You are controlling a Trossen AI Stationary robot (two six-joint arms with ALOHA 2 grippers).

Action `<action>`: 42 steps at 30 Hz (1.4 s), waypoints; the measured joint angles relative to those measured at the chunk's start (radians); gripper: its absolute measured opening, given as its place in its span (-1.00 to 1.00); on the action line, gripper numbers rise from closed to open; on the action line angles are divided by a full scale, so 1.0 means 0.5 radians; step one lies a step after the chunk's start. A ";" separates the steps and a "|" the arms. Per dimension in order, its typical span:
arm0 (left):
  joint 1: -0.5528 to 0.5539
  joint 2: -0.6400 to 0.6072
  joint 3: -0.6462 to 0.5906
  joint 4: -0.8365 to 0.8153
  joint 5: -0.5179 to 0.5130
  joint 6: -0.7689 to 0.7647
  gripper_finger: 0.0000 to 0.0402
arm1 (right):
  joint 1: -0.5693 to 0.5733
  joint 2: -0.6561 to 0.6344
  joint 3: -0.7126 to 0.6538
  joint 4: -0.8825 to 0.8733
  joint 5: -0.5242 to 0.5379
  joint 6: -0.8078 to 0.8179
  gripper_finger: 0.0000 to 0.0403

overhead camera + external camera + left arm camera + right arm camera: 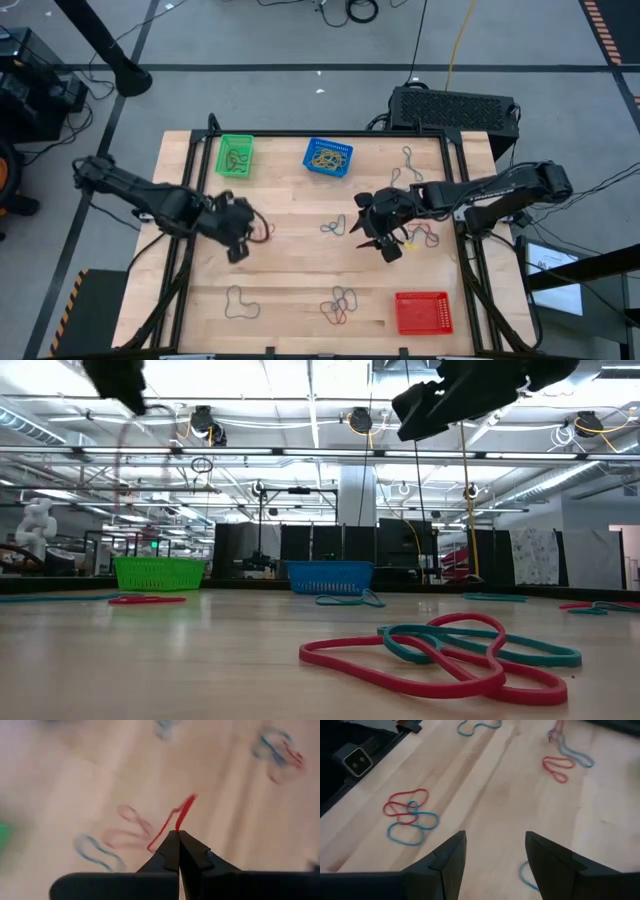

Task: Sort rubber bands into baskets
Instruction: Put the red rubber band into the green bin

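My left gripper is above the table's left middle, shut on a red rubber band. The band also shows in the low view, hanging below the gripper. My right gripper is open and empty above the table's middle right; its fingers stand over bare wood. The green basket and the blue basket stand at the far edge, each with bands inside. The red basket stands at the near right. My left gripper pinches the red band at one spot of its loop between its two fingertips. The band is lifted clear of the table and hangs slack below the fingers.
Loose bands lie on the table: a red and blue cluster near the front, a pale one at the near left, some in the middle, and more by my right gripper and at the far right. A black vented box sits behind the table.
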 joint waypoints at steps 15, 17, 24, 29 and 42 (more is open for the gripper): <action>1.387 -0.040 -0.002 0.005 -0.475 0.984 -1.00 | -0.461 -0.158 0.000 -0.061 -0.008 -0.169 -0.03; 1.608 -0.036 -0.002 0.037 -0.479 1.022 -1.00 | -0.502 -0.158 0.000 -0.125 -0.010 -0.190 -0.03; 2.116 -0.038 -0.002 0.227 -0.392 1.168 -1.00 | -0.659 -0.167 0.000 -0.234 -0.013 -0.290 -0.03; 2.236 -0.010 -0.004 0.261 -0.267 1.184 -1.00 | -0.778 -0.169 0.000 -0.238 -0.021 -0.371 -0.03; 2.315 0.017 -0.249 0.303 -0.254 1.187 -1.00 | -0.985 -0.169 0.000 -0.238 -0.127 -0.410 -0.03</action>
